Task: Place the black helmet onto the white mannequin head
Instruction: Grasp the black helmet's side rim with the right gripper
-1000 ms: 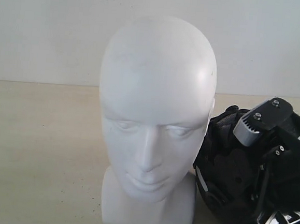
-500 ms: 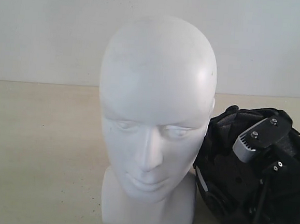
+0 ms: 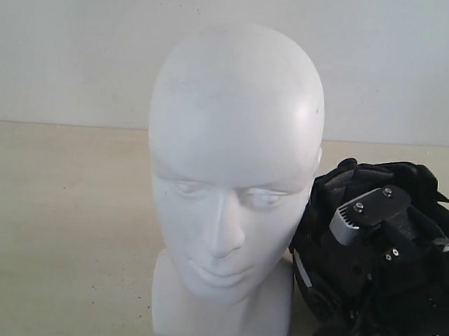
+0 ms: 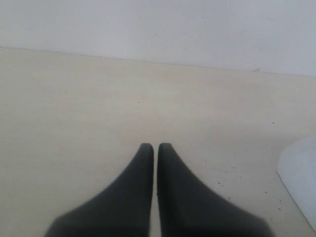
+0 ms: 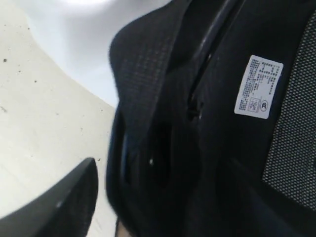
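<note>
1. Exterior view, centre: white mannequin head, upright on its blocky neck base on the pale tabletop, face toward the camera, crown uncovered.
2. To the right of it in the same view: black helmet, off the head, lying on the tabletop just beside the neck base, opening turned up, dark padded lining on show. Touching the head or not: impossible to tell.
3. Reaching down into the helmet's opening from the right: right end effector, with a grey toothed part and a black screwed plate above the lining, one fingertip hidden there, the other showing outside the shell.
4. Right wrist view: close on the helmet's rim and lining, with a white printed label beside a patch of mesh. One dark finger outside the shell, a strip of tabletop between it and the helmet; the other finger out of sight. Spread wide, pinching nothing.
5. Left wrist view: left end effector above the tabletop, fingers pressed together with only a hairline slit between, holding nothing. A rounded white corner near by on the tabletop.
</note>
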`<state>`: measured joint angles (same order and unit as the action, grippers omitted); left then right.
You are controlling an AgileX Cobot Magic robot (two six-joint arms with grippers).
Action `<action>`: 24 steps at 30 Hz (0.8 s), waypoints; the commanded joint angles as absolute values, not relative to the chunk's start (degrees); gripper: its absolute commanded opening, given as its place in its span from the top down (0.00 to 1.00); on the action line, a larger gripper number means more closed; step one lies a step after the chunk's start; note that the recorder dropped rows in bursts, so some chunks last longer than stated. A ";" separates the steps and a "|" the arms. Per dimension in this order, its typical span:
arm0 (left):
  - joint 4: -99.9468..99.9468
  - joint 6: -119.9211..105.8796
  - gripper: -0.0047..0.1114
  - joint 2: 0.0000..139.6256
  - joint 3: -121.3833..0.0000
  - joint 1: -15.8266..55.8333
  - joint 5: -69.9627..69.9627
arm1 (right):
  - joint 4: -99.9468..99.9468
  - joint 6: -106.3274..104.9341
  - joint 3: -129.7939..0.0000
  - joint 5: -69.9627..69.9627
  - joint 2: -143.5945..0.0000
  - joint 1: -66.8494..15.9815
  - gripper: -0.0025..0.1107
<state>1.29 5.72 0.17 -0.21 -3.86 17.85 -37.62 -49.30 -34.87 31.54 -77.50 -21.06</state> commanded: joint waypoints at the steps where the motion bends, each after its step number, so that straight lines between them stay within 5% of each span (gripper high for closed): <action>1: 1.20 5.53 0.92 0.00 0.00 -3.53 17.79 | -37.81 -49.96 -34.72 30.34 -79.30 -21.18 0.41; 10: 1.20 5.53 0.92 0.00 0.00 -3.53 17.79 | -37.41 -49.12 -34.72 29.63 -83.72 -21.18 0.43; 14: 1.20 5.53 0.92 0.00 0.00 -3.53 17.79 | -37.41 -48.07 -34.72 30.22 -83.87 -21.18 0.71; 16: 1.20 5.53 0.92 0.00 0.00 -3.53 17.79 | -37.41 -48.07 -34.72 31.47 -83.87 -21.18 0.96; 24: 1.20 5.53 0.92 0.00 0.00 -3.53 17.79 | -37.53 -41.86 -34.95 34.65 -81.10 -21.18 0.98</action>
<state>1.29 5.72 0.17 -0.21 -3.86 17.85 -37.01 -44.91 -35.75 28.94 -82.15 -21.15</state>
